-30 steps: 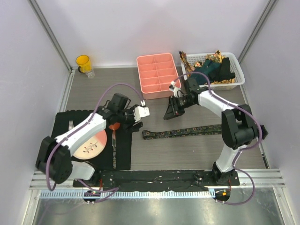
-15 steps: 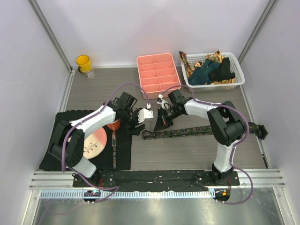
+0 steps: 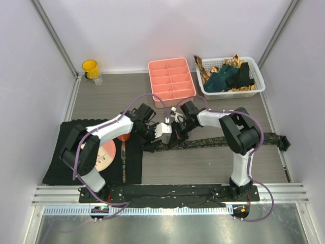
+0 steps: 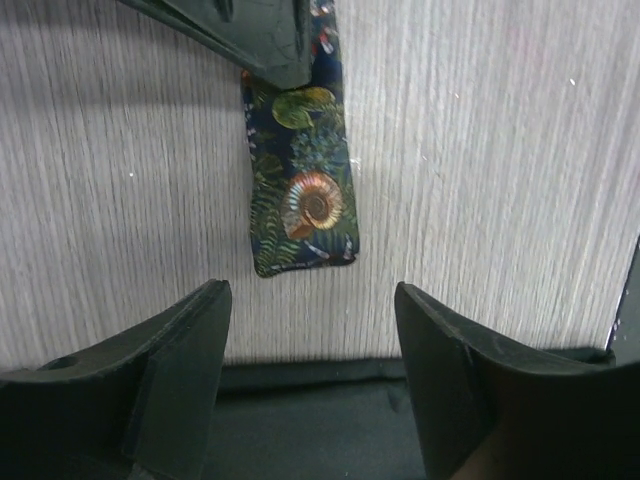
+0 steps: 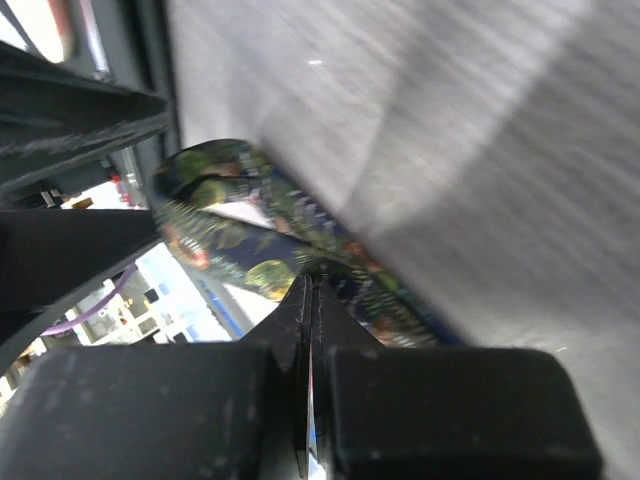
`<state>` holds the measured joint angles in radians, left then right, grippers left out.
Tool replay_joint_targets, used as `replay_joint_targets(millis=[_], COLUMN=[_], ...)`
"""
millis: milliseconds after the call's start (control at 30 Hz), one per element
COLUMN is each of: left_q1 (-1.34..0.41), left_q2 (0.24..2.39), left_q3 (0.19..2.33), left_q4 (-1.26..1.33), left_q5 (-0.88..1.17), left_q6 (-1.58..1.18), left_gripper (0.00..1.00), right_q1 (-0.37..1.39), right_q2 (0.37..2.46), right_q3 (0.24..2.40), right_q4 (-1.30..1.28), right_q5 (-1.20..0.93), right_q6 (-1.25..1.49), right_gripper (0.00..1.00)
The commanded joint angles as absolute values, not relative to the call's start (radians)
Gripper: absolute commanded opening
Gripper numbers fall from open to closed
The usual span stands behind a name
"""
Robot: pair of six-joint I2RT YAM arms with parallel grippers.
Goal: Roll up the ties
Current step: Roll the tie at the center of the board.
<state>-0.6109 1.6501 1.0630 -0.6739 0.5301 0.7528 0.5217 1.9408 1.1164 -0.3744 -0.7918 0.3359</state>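
One dark tie (image 3: 203, 142) with a small leafy pattern lies flat across the table, its left end (image 4: 303, 205) just past the black placemat's edge. My left gripper (image 3: 152, 139) hovers open over that end, its fingers (image 4: 180, 350) above the mat edge with nothing between them. A little way in from the end, my right gripper (image 3: 174, 135) is shut, its tips (image 5: 310, 285) meeting on the tie (image 5: 250, 235); it also shows as a dark finger (image 4: 255, 35) across the fabric. More ties (image 3: 226, 77), teal, black and gold-brown, are heaped in the white basket.
The white basket (image 3: 259, 87) stands at the back right, beside a pink compartment tray (image 3: 171, 81). A yellow cup (image 3: 90, 67) is at the back left. The black placemat (image 3: 66, 152) at the left carries a plate (image 3: 103, 156) and cutlery.
Both arms have swung in to the tie's left end. The right gripper has come down leftward onto the tie and shut; the left gripper moved right and stayed open.
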Motion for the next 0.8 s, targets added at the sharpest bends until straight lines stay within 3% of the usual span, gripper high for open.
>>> replay_joint_targets(millis=[0,300,600,767], left_q1=[-0.624,-0.638,-0.703,-0.744], left_q2=[1.675,1.677,1.680,1.726], left_q3=[1.095,1.098,1.107,1.143], left_q4=[-0.617,-0.583,-0.465,-0.404], left_q5=[0.525,0.574,0.569,0.551], left_q6=[0.692,0.614,0.529,0.483], left_gripper=[0.66,0.48,0.37,0.36], right_q1=[0.523,0.525,0.525,0.523], right_q2=[1.971,2.006,2.020,2.022], right_q3=[1.115,1.109,1.109,1.111], right_q4=[-0.382,-0.373,-0.362,-0.362], right_q5=[-0.747,-0.707,-0.707,-0.709], right_q6=[0.282,0.271,0.278,0.279], right_gripper=[0.01,0.01,0.01,0.01])
